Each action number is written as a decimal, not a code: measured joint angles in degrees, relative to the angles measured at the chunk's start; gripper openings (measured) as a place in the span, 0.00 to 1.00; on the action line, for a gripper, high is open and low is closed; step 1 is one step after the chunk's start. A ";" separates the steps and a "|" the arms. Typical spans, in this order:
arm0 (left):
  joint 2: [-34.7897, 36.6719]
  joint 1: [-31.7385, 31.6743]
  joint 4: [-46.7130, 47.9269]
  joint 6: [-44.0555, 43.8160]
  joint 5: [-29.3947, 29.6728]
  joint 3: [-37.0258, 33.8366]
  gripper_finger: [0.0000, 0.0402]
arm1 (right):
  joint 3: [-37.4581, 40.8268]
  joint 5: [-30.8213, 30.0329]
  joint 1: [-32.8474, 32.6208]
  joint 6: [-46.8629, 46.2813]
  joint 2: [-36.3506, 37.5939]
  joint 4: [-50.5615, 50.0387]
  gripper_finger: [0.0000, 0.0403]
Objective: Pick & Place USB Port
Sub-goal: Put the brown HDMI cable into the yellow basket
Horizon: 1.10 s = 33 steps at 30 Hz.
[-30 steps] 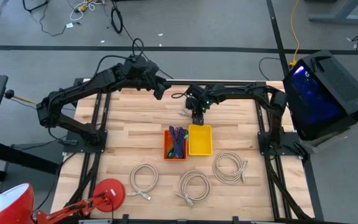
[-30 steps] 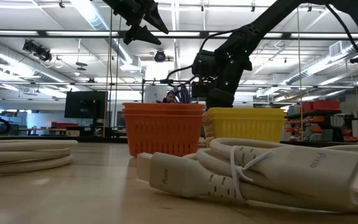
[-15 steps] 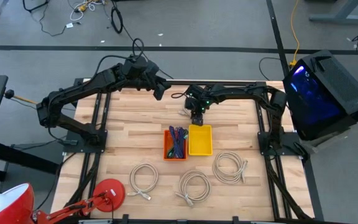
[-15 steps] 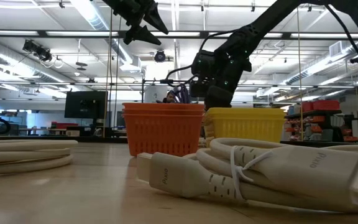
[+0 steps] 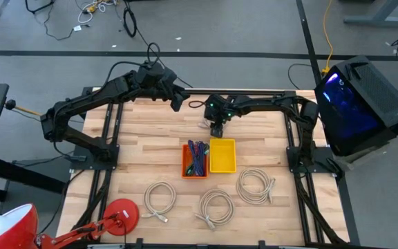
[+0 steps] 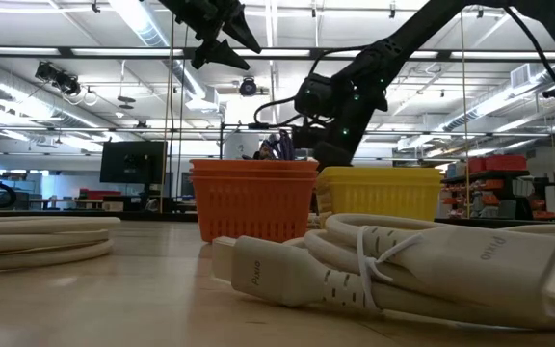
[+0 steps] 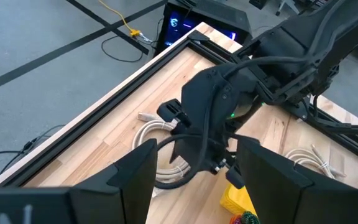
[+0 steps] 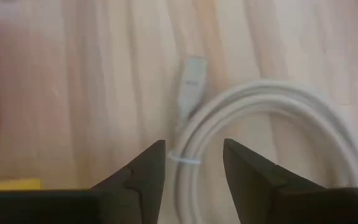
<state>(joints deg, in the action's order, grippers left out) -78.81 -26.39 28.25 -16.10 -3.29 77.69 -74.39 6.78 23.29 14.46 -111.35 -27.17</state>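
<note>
While both arms hang over the far half of the table [image 5: 268, 138], two small baskets stand side by side near its middle. To the left is the orange basket [image 5: 195, 160], which holds a tangle of dark, multicoloured cables [image 5: 198, 156]; touching its right side is the yellow basket [image 5: 222, 155], whose inside looks bare from above. In the low view only the baskets' ribbed walls show, and the cable ends just poke over the orange rim.

Near the far edge, just left of the middle, the left gripper [image 5: 177, 101] waits high above the wood with its fingers spread and nothing between them. Further right, the right gripper [image 8: 192, 163] hovers just beyond the yellow basket, over a coiled white cable [image 8: 272, 134] lying on the table. Its fingers stand apart and hold nothing; the coil's plug end [image 8: 191, 78] lies ahead of them. From above, this coil is largely hidden beneath the gripper.

Three more white coils [image 5: 216, 206] lie along the near side. One of them fills the low view's foreground, cut off at the right edge. A red lamp [image 5: 5, 228] is cropped at the lower left corner.
</note>
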 joint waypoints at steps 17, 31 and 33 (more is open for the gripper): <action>0.00 0.02 0.94 0.28 -0.01 0.00 0.56 | 0.20 1.14 0.11 1.29 -4.44 -2.45 0.33; 0.00 0.00 1.07 0.28 0.00 0.00 0.56 | -1.69 2.61 0.85 0.18 -2.43 -9.74 0.06; 0.00 0.00 1.07 0.28 0.00 0.00 0.56 | -3.65 0.87 0.92 0.83 -1.50 -10.55 0.06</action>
<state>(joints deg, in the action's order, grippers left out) -78.81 -26.39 29.32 -15.81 -3.29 77.69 -78.04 7.65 24.21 15.29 -112.85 -37.72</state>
